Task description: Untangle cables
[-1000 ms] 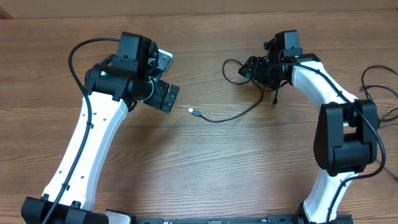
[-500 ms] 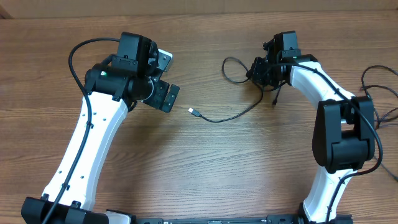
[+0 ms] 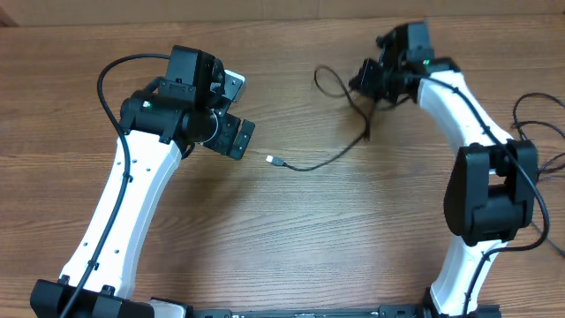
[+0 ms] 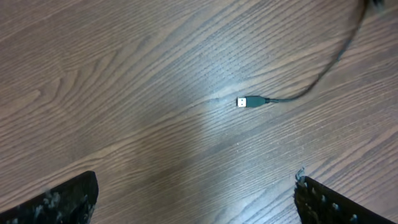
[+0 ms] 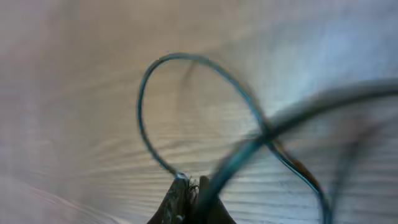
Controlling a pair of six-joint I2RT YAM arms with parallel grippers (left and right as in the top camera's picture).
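Observation:
The thin black cables point(image 3: 339, 154) trail across the wooden table from a silvery plug point(image 3: 276, 160) at mid-table up to my right gripper point(image 3: 374, 85). That gripper is shut on the cables near the far edge, with a loop point(image 3: 327, 85) sticking out to its left. In the right wrist view the fingertips point(image 5: 184, 198) pinch together on the cord, and the loop point(image 5: 151, 81) hangs blurred in front of them. My left gripper point(image 3: 237, 113) hovers open left of the plug. The left wrist view has the plug point(image 4: 249, 102) lying ahead of the wide-apart fingers point(image 4: 62, 200), which hold nothing.
Other thin black cables point(image 3: 532, 113) curl at the table's right edge. The table's far edge point(image 3: 282, 21) runs just behind the right gripper. Bare wood lies between the two arms.
My right gripper has shut on the cables and moved toward the far edge, pulling the cord and its loose end along. The plug at mid-table and the left arm stayed put.

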